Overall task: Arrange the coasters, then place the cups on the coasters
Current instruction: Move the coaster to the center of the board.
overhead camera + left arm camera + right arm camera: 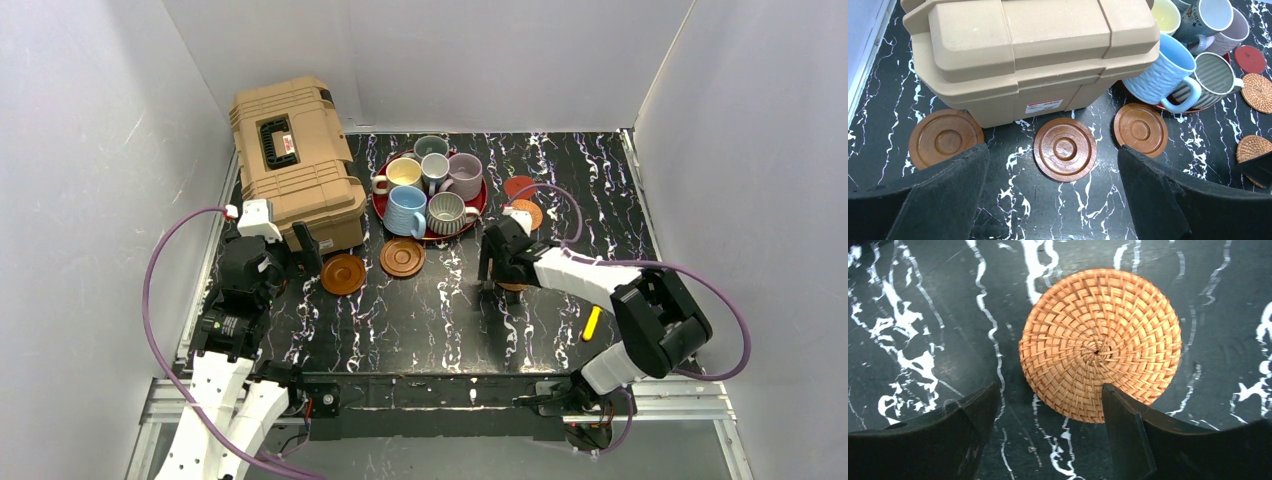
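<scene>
Six cups stand together on the red tray (382, 203), among them a ribbed light blue cup (405, 211) and a ribbed grey cup (446, 212). Three dark wooden coasters (1065, 149) (946, 138) (1140, 129) lie in a row in front of the tan case. My left gripper (1053, 167) hovers open above and just short of the middle one, holding nothing. An orange woven coaster (1100, 342) lies flat on the table. My right gripper (1048, 407) is open just over its near edge, one finger (1128, 430) overlapping it. A second woven coaster (527, 213) and a pinkish-red coaster (519, 186) lie right of the tray.
A large tan hard case (293, 160) stands at the back left, close behind the wooden coasters. A small yellow object (591, 322) lies near my right arm. White walls close in the black marbled table (430, 320) on three sides.
</scene>
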`<state>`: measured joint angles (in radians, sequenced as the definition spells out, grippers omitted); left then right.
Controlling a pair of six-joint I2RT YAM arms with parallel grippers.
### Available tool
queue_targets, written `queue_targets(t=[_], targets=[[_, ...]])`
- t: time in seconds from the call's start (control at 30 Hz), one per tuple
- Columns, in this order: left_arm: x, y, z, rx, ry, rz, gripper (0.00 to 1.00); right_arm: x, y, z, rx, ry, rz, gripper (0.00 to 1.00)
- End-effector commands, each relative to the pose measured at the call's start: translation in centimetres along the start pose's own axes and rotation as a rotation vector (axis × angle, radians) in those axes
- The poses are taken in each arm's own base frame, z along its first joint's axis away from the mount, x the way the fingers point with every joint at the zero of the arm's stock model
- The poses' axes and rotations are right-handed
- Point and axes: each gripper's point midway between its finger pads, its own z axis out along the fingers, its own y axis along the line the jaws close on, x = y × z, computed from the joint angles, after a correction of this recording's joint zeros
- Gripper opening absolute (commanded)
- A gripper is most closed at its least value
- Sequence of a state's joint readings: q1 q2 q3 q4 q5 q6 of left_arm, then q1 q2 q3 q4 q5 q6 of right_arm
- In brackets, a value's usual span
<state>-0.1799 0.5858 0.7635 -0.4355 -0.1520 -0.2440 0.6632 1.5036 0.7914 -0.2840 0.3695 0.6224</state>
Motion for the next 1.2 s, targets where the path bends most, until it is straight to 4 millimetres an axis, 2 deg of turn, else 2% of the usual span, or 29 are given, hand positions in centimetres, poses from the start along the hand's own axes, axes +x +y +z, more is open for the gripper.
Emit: queue_targets(t=[0.0, 0.13, 0.2, 0.3, 0.47, 0.57, 0.7, 0.9, 1.17], targets=[[-0.6, 0.2, -0.3, -0.014, -0.010, 0.001, 0.99, -1.1, -1.4, -0.5, -0.023, -0.018, 0.014, 0.83], [-0.6, 0.1, -0.3, -0.011, -0.010, 0.001, 0.99, -2.6, -1.0, -1.7, -0.053, -0.051, -0.007, 0.86], [-0.6, 0.2, -0.3, -0.014, -0.008, 0.003, 0.99, -3.2, -0.3, -2.7, -0.094, -0.043, -0.031, 0.94], [-0.7, 0.3, -0.3, -0.019, -0.012, 0.004, 0.99, -3.8, -0.2, -4.5, -0.106, -0.041, -0.038, 0.98], [-0.6, 0.2, -0.3, -0.014, -0.012, 0.003, 0.99, -2.9, -2.9, -6.6, -0.019, -0.038, -0.008, 0.98], [-0.6, 0.0, -0.2, -0.006, -0.007, 0.003, 0.99, -1.3, -4.4, -6.5, 0.035, -0.012, 0.015, 0.98], [-0.5, 0.0, -0.2, -0.005, -0.006, 0.004, 0.99, 0.6, -4.7, -5.8, 0.049, 0.037, 0.029, 0.98], [-0.5, 0.0, -0.1, -0.005, -0.005, 0.004, 0.99, 1.8, -4.6, -4.7, 0.066, 0.057, 0.036, 0.98], [-0.5, 0.0, -0.1, -0.007, -0.002, 0.005, 0.99, 2.6, -3.3, -2.8, 0.063, 0.085, 0.019, 0.98]])
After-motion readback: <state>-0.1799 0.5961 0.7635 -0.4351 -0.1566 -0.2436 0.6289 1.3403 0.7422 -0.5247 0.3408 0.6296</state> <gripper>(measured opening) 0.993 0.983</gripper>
